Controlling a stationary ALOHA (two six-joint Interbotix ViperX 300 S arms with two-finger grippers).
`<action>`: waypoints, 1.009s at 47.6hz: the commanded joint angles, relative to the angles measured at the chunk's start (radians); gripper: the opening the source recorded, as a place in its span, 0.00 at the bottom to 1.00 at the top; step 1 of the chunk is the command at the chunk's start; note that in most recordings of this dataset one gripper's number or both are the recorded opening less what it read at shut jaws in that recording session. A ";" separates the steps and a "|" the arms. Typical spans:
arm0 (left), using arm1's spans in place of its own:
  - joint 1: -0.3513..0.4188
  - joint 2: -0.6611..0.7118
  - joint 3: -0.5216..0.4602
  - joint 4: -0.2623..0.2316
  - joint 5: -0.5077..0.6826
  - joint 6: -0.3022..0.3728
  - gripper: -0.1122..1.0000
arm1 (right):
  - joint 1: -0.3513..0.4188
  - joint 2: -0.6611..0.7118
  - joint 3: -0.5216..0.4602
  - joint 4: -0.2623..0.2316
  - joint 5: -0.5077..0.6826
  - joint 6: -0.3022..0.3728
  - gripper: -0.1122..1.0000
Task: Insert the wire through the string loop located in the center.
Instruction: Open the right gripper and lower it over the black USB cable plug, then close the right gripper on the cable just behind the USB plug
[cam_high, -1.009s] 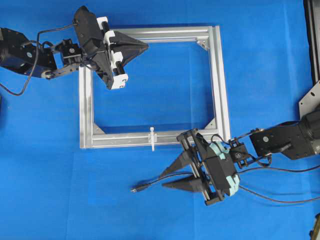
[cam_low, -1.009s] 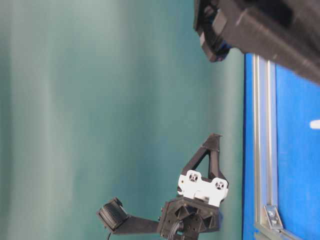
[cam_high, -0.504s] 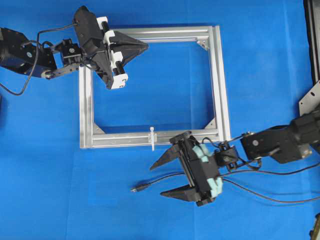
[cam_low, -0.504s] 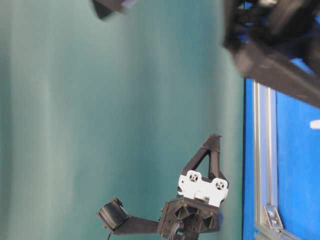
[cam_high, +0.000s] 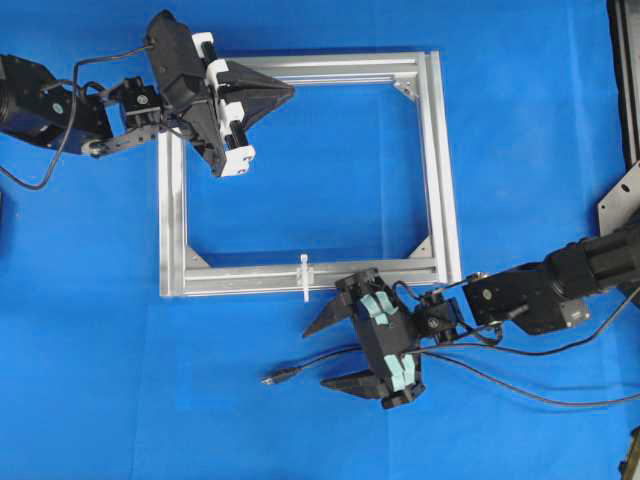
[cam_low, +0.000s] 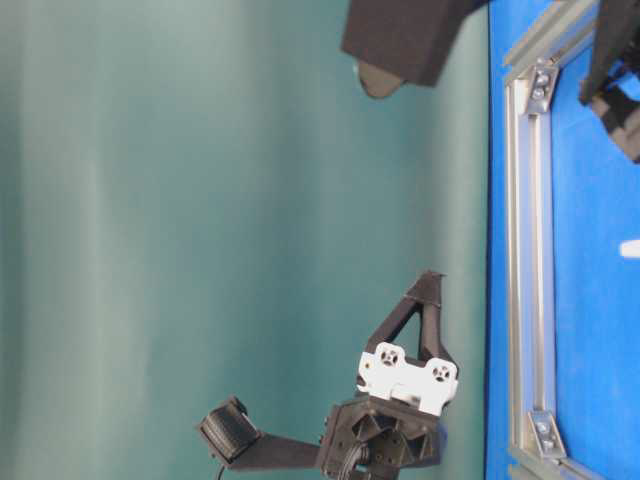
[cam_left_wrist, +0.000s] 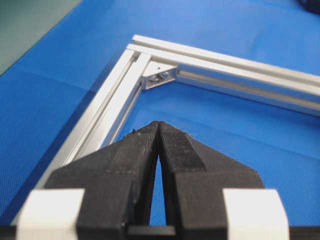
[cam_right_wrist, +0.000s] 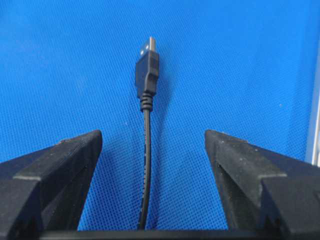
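A blue mat (cam_high: 100, 330) covers the table, and on it lies a rectangular silver frame (cam_high: 438, 170) of aluminium bars. The left gripper (cam_high: 290, 92) hangs over the frame's far left corner, its jaws pressed together tip to tip with nothing between them; in the left wrist view its fingers (cam_left_wrist: 135, 150) meet in a point above the mat just inside a corner bracket (cam_left_wrist: 161, 76). The right gripper (cam_high: 312, 355) sits on the near side of the frame, just outside its near bar, jaws spread wide and holding nothing. The wire (cam_high: 340, 355) runs along the mat straight between those open jaws, touching neither finger in the right wrist view, where its dark connector plug (cam_right_wrist: 147, 67) lies just beyond the fingertips (cam_right_wrist: 80, 150), pointing away from the claw. The string loop (cam_high: 304, 276), a small white piece with a short stem, stands on the frame's near bar, near the right gripper's upper finger and well apart from the left gripper.
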 joint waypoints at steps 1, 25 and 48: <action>0.003 -0.029 -0.008 0.003 -0.005 0.002 0.10 | 0.002 -0.009 -0.020 0.003 -0.009 0.002 0.73; 0.003 -0.032 0.002 0.003 -0.005 0.002 0.10 | 0.002 0.002 -0.026 0.003 -0.008 0.000 0.38; 0.006 -0.032 0.002 0.003 -0.005 0.002 0.10 | 0.002 -0.006 -0.015 0.003 -0.003 0.000 0.08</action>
